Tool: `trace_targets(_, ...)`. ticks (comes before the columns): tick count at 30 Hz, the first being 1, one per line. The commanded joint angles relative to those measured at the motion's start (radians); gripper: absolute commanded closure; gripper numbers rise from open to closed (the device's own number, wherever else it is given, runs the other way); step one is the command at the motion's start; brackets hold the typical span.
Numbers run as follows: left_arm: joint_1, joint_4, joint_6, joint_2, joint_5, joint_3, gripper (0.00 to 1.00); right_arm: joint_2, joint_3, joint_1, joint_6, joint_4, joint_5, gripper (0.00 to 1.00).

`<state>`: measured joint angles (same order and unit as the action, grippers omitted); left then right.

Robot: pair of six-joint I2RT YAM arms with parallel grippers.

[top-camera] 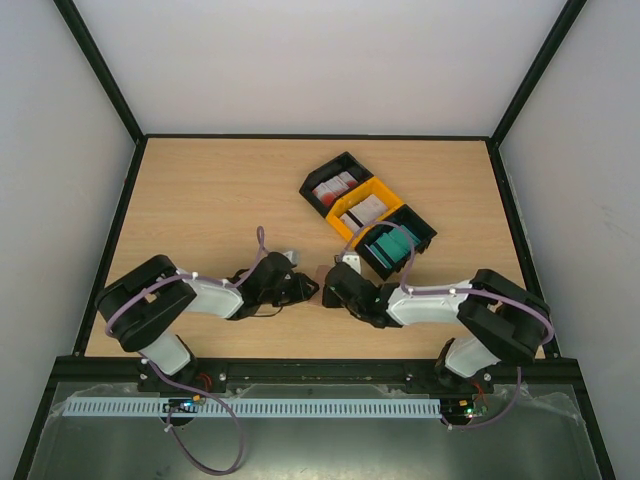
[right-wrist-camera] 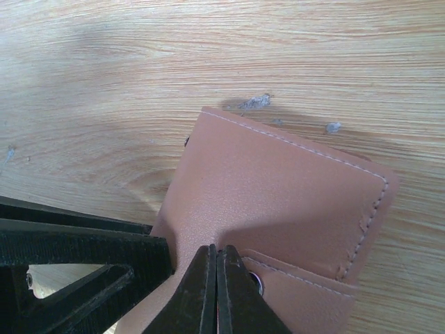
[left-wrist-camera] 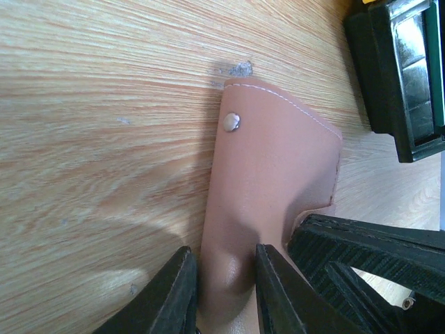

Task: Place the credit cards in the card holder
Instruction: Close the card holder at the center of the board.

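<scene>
The reddish-brown card holder (left-wrist-camera: 278,167) lies folded on the wood with its round snap (left-wrist-camera: 231,122) showing. My left gripper (left-wrist-camera: 224,252) pinches its near edge, and the leather bulges between the two fingers. My right gripper (right-wrist-camera: 217,250) is shut, its tips nipping a thin layer of the card holder (right-wrist-camera: 278,188) beside the snap flap. In the top view both grippers, left (top-camera: 300,288) and right (top-camera: 335,290), meet at the table's middle front and hide the holder. Credit cards sit in trays: red-and-white (top-camera: 335,186), whitish (top-camera: 363,209), teal (top-camera: 391,243).
A row of three joined trays, black (top-camera: 318,176), yellow (top-camera: 383,190) and black (top-camera: 423,232), runs diagonally at the back right. The black tray's corner (left-wrist-camera: 389,76) shows close to the holder. A black frame borders the wooden table (top-camera: 200,200).
</scene>
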<state>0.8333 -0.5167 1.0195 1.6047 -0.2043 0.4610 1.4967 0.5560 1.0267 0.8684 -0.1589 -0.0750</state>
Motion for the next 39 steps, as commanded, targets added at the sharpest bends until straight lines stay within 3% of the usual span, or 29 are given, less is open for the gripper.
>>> trace_targets(1, 0.009, 0.159, -0.005, 0.051, 0.044, -0.022, 0.73, -0.009, -0.045, -0.028, 0.035, 0.033, 0.000, 0.98)
trace_targets(11, 0.009, 0.159, -0.021, 0.040, 0.026, -0.022, 0.68, -0.154, -0.089, -0.102, 0.034, -0.109, -0.021, 0.98)
trace_targets(19, 0.014, 0.157, -0.033, 0.046, 0.007, -0.003, 0.62, -0.135, -0.136, -0.125, 0.050, -0.188, 0.047, 0.98)
trace_targets(32, 0.016, 0.178, -0.041, 0.044, 0.032, 0.001, 0.62, -0.117, -0.062, -0.124, -0.063, 0.043, 0.001, 0.90)
trace_targets(39, 0.016, 0.179, -0.043, 0.047, 0.033, 0.001, 0.62, -0.091, -0.065, -0.123, -0.073, 0.034, 0.067, 0.90)
